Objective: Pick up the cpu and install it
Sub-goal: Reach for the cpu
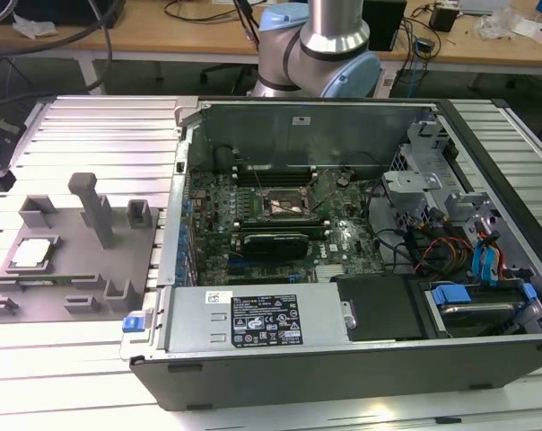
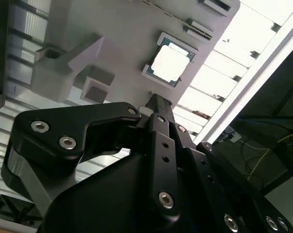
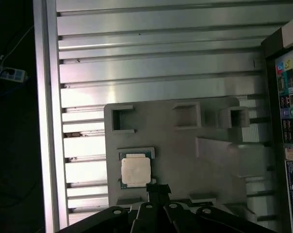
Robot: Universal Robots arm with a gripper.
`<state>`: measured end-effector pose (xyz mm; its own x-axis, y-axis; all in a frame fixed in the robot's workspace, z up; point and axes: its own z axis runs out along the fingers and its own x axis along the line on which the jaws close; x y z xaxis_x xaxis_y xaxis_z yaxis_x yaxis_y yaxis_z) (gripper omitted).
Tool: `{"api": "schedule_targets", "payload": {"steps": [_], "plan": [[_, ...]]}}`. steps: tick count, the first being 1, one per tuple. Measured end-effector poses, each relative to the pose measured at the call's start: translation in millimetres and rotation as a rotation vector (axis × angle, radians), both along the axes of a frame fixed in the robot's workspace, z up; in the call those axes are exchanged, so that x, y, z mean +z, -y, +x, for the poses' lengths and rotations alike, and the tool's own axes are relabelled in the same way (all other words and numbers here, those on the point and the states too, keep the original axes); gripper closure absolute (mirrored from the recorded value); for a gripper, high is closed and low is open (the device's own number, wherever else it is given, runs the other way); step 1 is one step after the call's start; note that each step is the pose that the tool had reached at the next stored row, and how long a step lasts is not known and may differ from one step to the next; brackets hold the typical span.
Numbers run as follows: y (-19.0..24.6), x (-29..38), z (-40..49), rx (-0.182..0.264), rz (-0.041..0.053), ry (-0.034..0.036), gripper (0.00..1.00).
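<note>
The cpu [image 1: 32,254], a small square chip with a pale silvery top, lies flat in a recess of the grey fixture plate [image 1: 74,285] at the exterior view's left. In both wrist views the cpu [image 2: 170,60] [image 3: 135,171] sits just beyond the tips of my black gripper [image 2: 156,100] [image 3: 158,188]. The gripper hovers above the plate, a little to one side of the chip and apart from it. Its fingers look pressed together, with nothing between them. The open cpu socket [image 1: 285,205] lies on the motherboard inside the computer case [image 1: 343,359].
The fixture plate carries upright posts [image 1: 93,208] and small blocks [image 3: 187,115] close to the chip. The case wall [image 1: 177,224] stands right beside the plate. Ribbed aluminium table [image 3: 161,63] surrounds both. A table edge [image 3: 47,121] runs near the plate. Cables and drive cages [image 1: 450,233] fill the case's other end.
</note>
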<state>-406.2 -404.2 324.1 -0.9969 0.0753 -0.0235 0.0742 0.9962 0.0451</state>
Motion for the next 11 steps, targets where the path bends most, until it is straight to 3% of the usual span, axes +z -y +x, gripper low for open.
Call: {"api": "schedule_targets", "payload": {"steps": [5, 8, 11], "plan": [[1.3, -10.5, -6.5, 0.0, 0.0, 0.0001, 0.89], [5.5, -19.3, -6.9, 0.0, -0.0001, -0.0001, 0.89], [5.5, -19.7, -6.9, 0.0, 0.0, -0.0001, 0.89]]}}
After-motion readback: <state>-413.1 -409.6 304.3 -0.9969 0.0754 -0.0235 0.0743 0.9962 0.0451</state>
